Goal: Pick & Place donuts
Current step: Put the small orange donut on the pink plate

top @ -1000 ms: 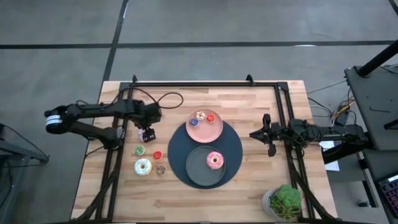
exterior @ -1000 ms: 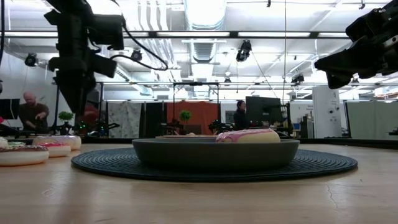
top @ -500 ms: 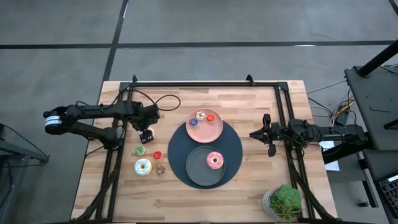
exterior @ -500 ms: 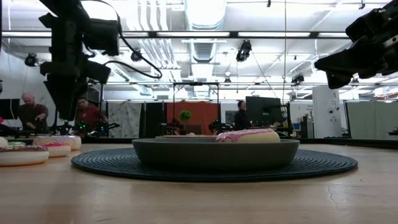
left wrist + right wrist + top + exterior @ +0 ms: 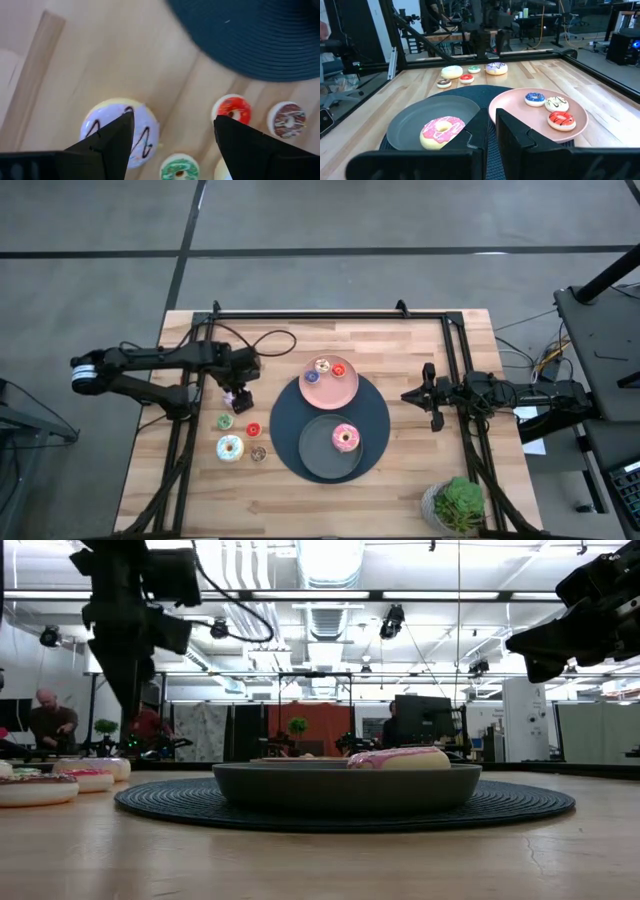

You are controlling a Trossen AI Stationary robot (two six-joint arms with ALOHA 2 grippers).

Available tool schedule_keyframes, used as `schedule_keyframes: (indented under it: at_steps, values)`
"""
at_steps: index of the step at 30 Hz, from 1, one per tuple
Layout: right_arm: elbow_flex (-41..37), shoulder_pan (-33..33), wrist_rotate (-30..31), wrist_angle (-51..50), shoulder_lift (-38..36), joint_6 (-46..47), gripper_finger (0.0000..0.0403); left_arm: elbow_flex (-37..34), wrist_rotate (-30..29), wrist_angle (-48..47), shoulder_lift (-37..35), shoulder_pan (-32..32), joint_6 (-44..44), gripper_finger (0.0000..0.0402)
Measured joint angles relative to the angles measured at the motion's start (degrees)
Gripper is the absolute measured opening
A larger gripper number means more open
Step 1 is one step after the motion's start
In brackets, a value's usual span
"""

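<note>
My left gripper (image 5: 239,394) (image 5: 172,137) hangs open above the table's left part, its left finger over the lilac donut (image 5: 120,135) without touching it. Beside that donut lie the green (image 5: 225,421), red (image 5: 253,428), white sprinkled (image 5: 229,447) and brown (image 5: 258,453) donuts, flat on the wood. The pink donut (image 5: 346,437) lies in the dark grey plate (image 5: 315,455). Blue (image 5: 535,98), white (image 5: 556,103) and red (image 5: 561,120) donuts lie on the pink plate (image 5: 345,392). My right gripper (image 5: 432,396) waits shut at the table's right, above the wood.
Both plates rest on a round dark mat (image 5: 375,415) at the table's middle. A black frame rail (image 5: 330,314) runs along the far edge and down both sides. A potted plant (image 5: 458,504) stands at the near right corner. Bare wood lies between the mat and my right gripper.
My left gripper has swayed a little toward the table's left and then back toward the right, staying open above the loose donuts. The donuts and the right arm have kept still.
</note>
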Motion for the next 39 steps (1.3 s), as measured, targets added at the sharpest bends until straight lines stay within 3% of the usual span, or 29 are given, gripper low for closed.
schedule_keyframes:
  at_steps: [22,39]
  values:
    - [0.0,-0.02,0.0,0.0,-0.02,-0.01,0.0029,1.43,-0.32,6.01,0.02,-17.18,0.57,0.0245]
    - [0.0,-0.02,0.0,0.01,-0.02,0.01,0.0029,-3.98,-2.4,10.23,1.66,-26.3,4.67,0.0245]
